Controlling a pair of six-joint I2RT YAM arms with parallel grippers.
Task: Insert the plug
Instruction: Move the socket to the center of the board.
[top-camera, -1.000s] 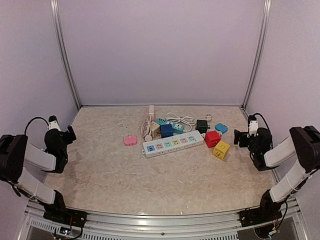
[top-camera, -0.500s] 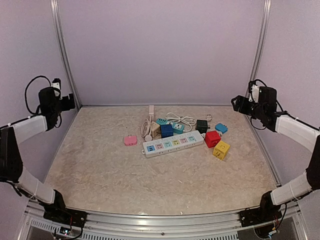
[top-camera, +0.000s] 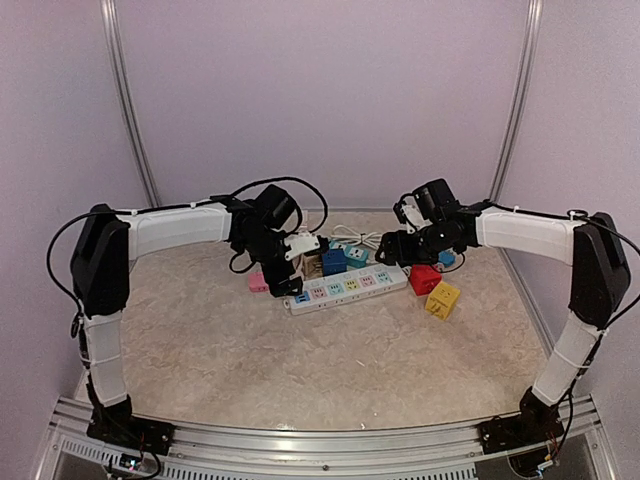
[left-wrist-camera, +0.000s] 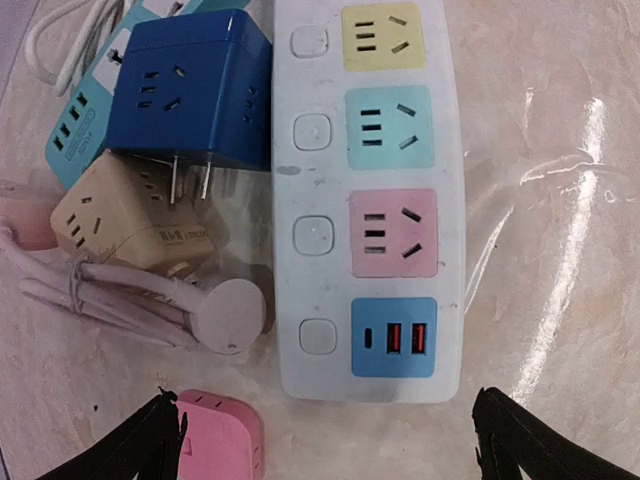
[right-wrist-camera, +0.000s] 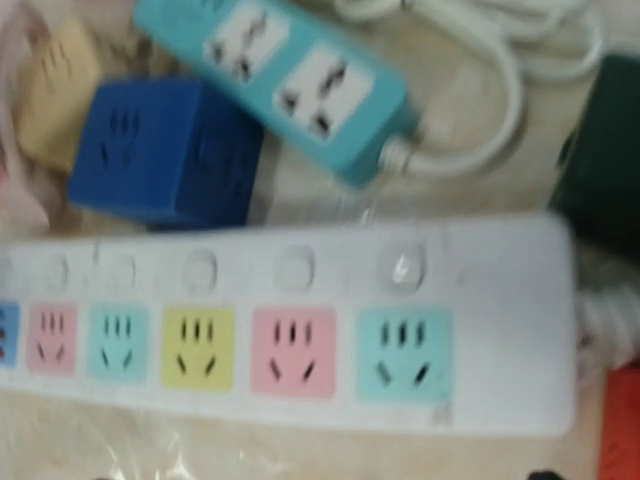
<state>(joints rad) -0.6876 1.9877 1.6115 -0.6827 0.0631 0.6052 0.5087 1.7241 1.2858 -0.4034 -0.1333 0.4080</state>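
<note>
L gripper is wide open w/ nothing btwn the fingers. It hangs over the USB end of the white power strip, and no contact shows.

In L wrist view, going outward:
- The strip runs off toward 12 o'clock.
- Pink adapter is at 9, just beside one finger.
- Round white plug on its bundled cord is near, at 11.
- Beige cube and blue cube are further out, approx 10–11.
- The blue one lies on its side right beside the strip's long edge, w/ two bare prongs pointing to 6.

R gripper is over the strip's other end. Its fingers barely show in its own cam, but it's open. Nothing seen held.

Which plug is meant isn't clear; blue cube looks likeliest, imo. It's prob. light, rigid plastic w/ smooth faces, so it may slip or twist in the pads. Best grip is two opposite flat sides, clear of the prongs, keeping the prongs square to the slots. The strip is prob. light too and likely slides under a push, so the other arm should pin it.
</note>
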